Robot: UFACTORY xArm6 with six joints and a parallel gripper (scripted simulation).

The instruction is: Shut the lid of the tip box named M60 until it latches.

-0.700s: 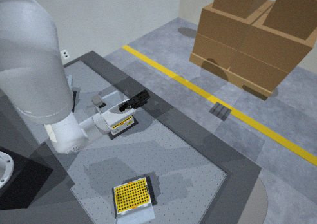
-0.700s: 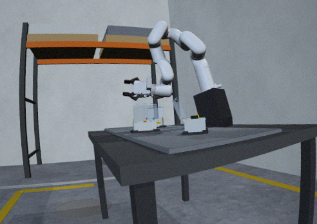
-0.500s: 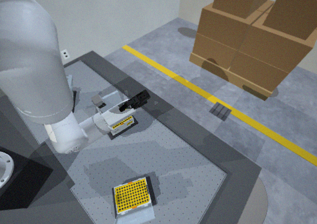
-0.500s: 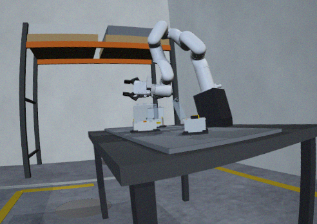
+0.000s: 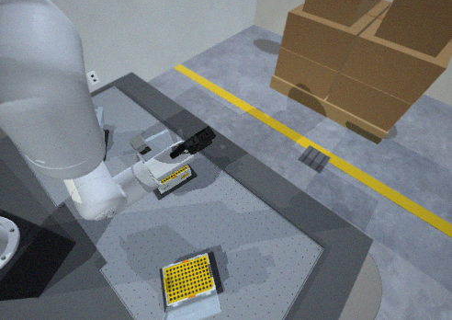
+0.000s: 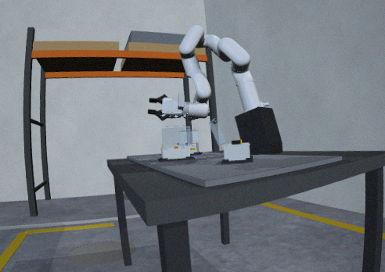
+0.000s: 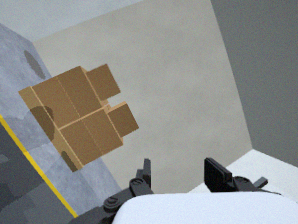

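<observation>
Three tip boxes sit on the table mat. The nearest box [image 5: 188, 280] shows its yellow tip rack, with its lid open. A second box [image 5: 175, 178] lies partly under my arm, and the third is mostly hidden behind it. In the side view the boxes [image 6: 176, 152] [image 6: 190, 144] [image 6: 236, 152] stand on their plates, two with upright translucent lids [image 6: 174, 136]. No sticker ID is readable. My gripper [image 5: 193, 142] [image 6: 153, 105] hangs in the air above the far boxes, pointing sideways. Its fingers stand apart with nothing between them.
Stacked cardboard boxes [image 5: 363, 49] stand on the floor beyond a yellow line [image 5: 299, 138]. A shelving rack [image 6: 106, 61] stands behind the table. The arm's black base [image 6: 258, 130] sits at the table's back.
</observation>
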